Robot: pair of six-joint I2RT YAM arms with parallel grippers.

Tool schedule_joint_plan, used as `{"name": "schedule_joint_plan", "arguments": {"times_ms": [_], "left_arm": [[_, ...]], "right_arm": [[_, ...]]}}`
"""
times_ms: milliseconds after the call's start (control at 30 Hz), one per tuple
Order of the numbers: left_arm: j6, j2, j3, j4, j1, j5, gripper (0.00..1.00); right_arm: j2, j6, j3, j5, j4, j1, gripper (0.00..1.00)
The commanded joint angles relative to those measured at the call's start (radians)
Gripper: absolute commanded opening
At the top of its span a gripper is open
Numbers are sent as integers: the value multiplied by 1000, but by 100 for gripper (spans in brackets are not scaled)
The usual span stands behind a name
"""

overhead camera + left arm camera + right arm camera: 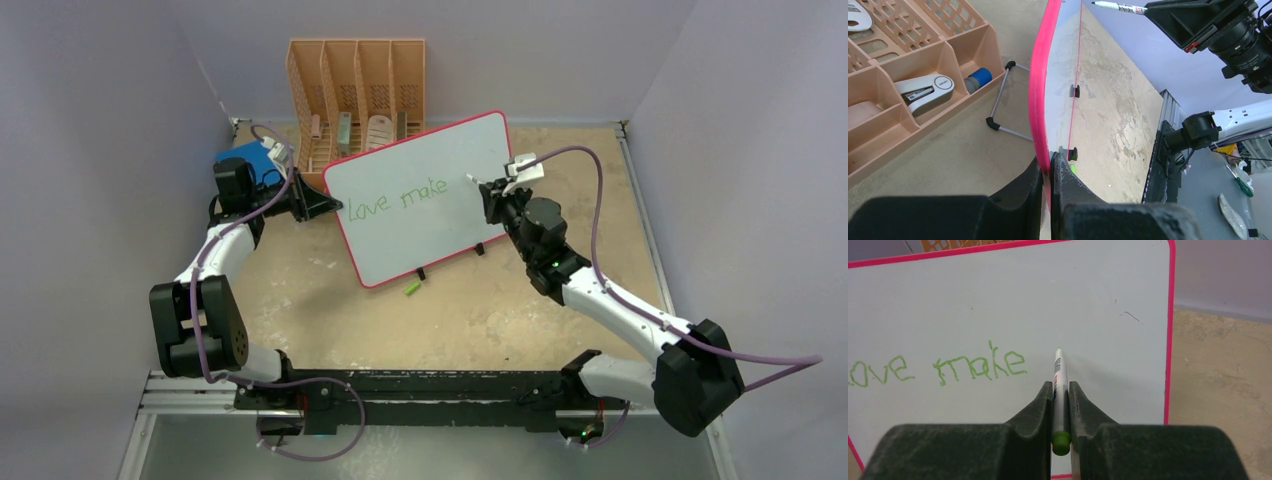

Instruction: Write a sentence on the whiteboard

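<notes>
Two words, "love make", form the thin green handwritten sentence (397, 199) on the large glossy white whiteboard (440, 160), which has a thin pink rim and rounded corners. It stands tilted at the centre of the top view on the mottled sandy worktop (500, 320). The left hand (306, 203) is clamped on the board's left rim. The right hand (1060, 392) is closed tight around a slim white marker (1059, 365), whose tip points at bare surface right of the writing.

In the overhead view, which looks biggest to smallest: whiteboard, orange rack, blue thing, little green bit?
Largest to smallest:
1. whiteboard
2. orange rack, partly behind the board
3. blue thing, partly hidden
4. green bit
</notes>
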Motion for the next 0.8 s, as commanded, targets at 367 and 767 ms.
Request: {"name": "schedule_joint_plan", "arguments": {"times_ms": [367,767], "left_arm": [[46,-36,26,43,-3,-10,0],[46,-36,28,41,-2,-9,0]], "right_arm": [[55,-50,40,-46,126,-9,0],[69,-68,66,-35,157,-12,0]]}}
